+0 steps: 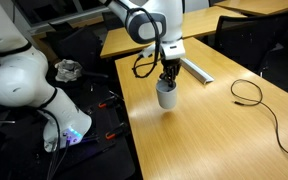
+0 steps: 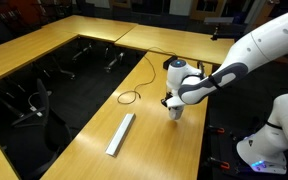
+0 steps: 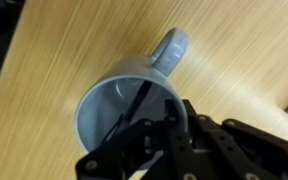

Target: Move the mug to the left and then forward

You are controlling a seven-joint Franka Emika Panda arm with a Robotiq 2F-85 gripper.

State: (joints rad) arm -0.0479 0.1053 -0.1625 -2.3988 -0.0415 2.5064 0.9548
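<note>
The mug (image 1: 166, 95) is small, light grey, with a light grey inside, and is held upright above the wooden table (image 1: 214, 130). It also shows in the other exterior view (image 2: 175, 112). In the wrist view the mug (image 3: 109, 100) fills the middle, its handle (image 3: 172, 48) pointing up and right. My gripper (image 1: 168, 77) (image 2: 174, 101) comes down from above onto its rim. In the wrist view the gripper (image 3: 152, 120) has one finger inside the mug and one outside the wall, shut on it. The mug's base is clear of the table.
A flat grey bar (image 1: 196, 71) (image 2: 120, 133) lies on the table near the mug. A black cable (image 1: 249, 92) (image 2: 134, 95) loops across the table. The table edge (image 1: 124, 100) drops to a dark floor with clutter. The arm's white base (image 1: 24, 85) stands beside the table.
</note>
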